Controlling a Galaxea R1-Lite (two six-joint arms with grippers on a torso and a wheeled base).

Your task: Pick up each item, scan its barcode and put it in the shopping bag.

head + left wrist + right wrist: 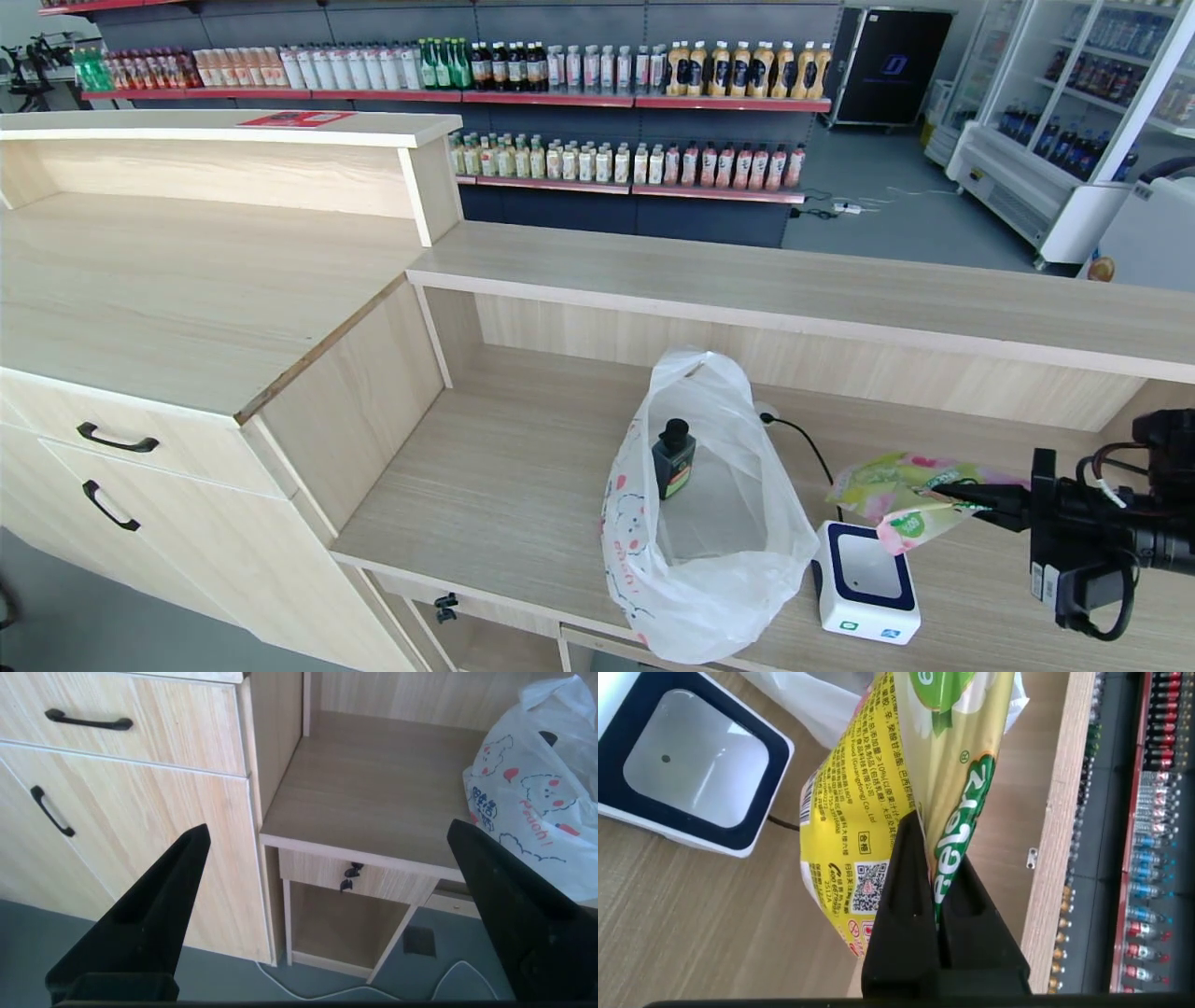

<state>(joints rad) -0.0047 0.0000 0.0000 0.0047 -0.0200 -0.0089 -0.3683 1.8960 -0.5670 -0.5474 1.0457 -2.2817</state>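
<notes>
A white plastic shopping bag point(709, 551) stands open on the low desk point(504, 485), with a dark bottle point(673, 457) inside it. To its right lies a white scanner point(866, 583) with a dark blue frame. My right gripper point(954, 496) is shut on a yellow, pink and green snack packet point(892, 495) held just above and behind the scanner. In the right wrist view the packet point(878, 803) hangs from the shut gripper point(934, 868), its printed codes facing the camera, beside the scanner point(691, 765). My left gripper point(336, 887) is open, low in front of the desk, left of the bag point(533, 793).
A black cable point(808, 448) runs from the scanner toward the back wall. A raised counter ledge point(803, 289) tops the desk. Drawers with black handles point(117, 439) stand to the left. Bottle shelves point(635, 93) and coolers line the room behind.
</notes>
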